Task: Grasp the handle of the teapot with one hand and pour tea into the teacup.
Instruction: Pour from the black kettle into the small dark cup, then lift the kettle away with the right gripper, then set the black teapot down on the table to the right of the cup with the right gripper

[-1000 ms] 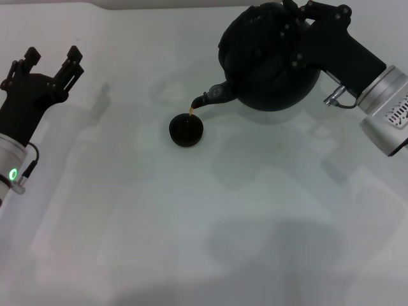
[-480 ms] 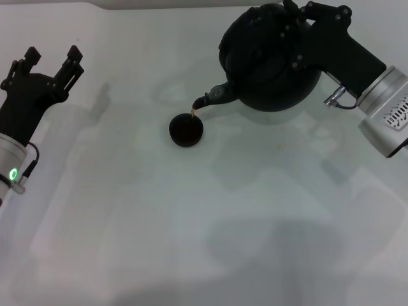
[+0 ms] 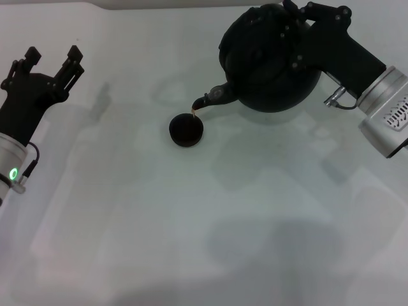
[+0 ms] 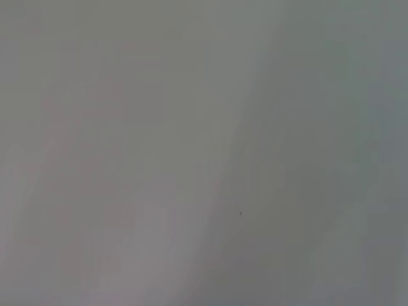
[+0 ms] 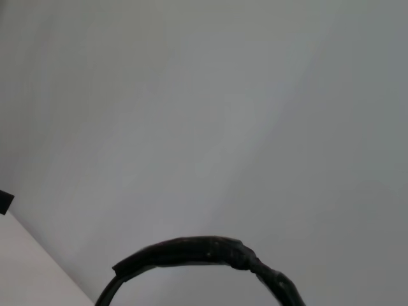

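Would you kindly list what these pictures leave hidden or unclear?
- Head view: the right gripper and teapot hide the handle grip.
- Head view: the tea level in the teacup is too dark to read.
- Right wrist view: the handle is cut off by the edge.
- Left wrist view: only blank surface.

The tea stream from the teapot's spout seems thinner and shorter, and the teacup looks fuller.

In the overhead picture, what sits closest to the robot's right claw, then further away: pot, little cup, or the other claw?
1. Teapot, held by the right gripper.
2. Teacup, mid-table under the spout.
3. Left gripper, far left edge.
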Controlling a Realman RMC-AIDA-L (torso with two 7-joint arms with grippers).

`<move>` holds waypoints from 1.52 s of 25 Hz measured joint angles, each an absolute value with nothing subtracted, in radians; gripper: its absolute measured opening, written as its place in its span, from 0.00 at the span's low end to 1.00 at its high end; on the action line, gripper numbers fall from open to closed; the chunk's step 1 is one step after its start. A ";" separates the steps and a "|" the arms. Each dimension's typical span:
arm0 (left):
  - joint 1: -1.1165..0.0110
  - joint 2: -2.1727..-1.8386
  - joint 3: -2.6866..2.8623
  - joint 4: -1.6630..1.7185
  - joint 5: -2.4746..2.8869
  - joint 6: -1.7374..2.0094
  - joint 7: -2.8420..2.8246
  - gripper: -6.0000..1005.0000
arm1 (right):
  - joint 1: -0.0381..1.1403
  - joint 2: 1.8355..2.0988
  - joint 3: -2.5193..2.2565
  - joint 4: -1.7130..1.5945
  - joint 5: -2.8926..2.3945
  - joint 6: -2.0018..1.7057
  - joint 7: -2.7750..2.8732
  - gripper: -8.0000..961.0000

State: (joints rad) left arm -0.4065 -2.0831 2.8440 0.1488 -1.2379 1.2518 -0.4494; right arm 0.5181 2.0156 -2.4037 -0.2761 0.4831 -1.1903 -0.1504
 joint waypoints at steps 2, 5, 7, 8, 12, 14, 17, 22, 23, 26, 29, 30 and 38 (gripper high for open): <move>-0.407 -2.083 2.844 0.149 -1.238 1.252 -0.449 0.89 | 0.518 2.016 -2.404 -0.276 0.483 -1.190 -0.150 0.16; -0.407 -2.083 2.844 0.149 -1.238 1.252 -0.449 0.89 | 0.518 2.016 -2.404 -0.276 0.483 -1.190 -0.150 0.16; -0.407 -2.083 2.844 0.149 -1.238 1.252 -0.449 0.89 | 0.516 2.016 -2.404 -0.276 0.486 -1.190 -0.147 0.16; -0.407 -2.083 2.844 0.149 -1.238 1.252 -0.449 0.89 | 0.515 2.016 -2.404 -0.276 0.488 -1.190 -0.142 0.16; -0.407 -2.083 2.844 0.149 -1.238 1.250 -0.449 0.89 | 0.512 2.016 -2.404 -0.276 0.492 -1.190 -0.103 0.16; -0.407 -2.083 2.844 0.149 -1.238 1.250 -0.449 0.89 | 0.510 2.016 -2.404 -0.276 0.492 -1.190 -0.078 0.16; -0.407 -2.083 2.844 0.149 -1.238 1.245 -0.449 0.89 | 0.509 2.016 -2.407 -0.276 0.492 -1.190 -0.026 0.16; -0.407 -2.084 2.844 0.149 -1.238 1.240 -0.449 0.89 | 0.509 2.016 -2.412 -0.276 0.491 -1.191 0.100 0.16; -0.407 -2.084 2.844 0.149 -1.238 1.240 -0.449 0.89 | 0.508 2.016 -2.411 -0.276 0.491 -1.193 0.126 0.16; -0.407 -2.085 2.844 0.149 -1.238 1.239 -0.449 0.89 | 0.500 2.014 -2.397 -0.276 0.492 -1.200 0.205 0.16; -0.407 -2.085 2.843 0.150 -1.238 1.239 -0.449 0.89 | 0.482 2.013 -2.361 -0.274 0.493 -1.203 0.260 0.16; -0.407 -2.085 2.840 0.150 -1.238 1.239 -0.449 0.89 | 0.473 2.012 -2.346 -0.272 0.493 -1.205 0.273 0.16; -0.408 -2.084 2.820 0.162 -1.241 1.239 -0.448 0.89 | 0.386 2.008 -2.257 -0.244 0.493 -1.240 0.343 0.16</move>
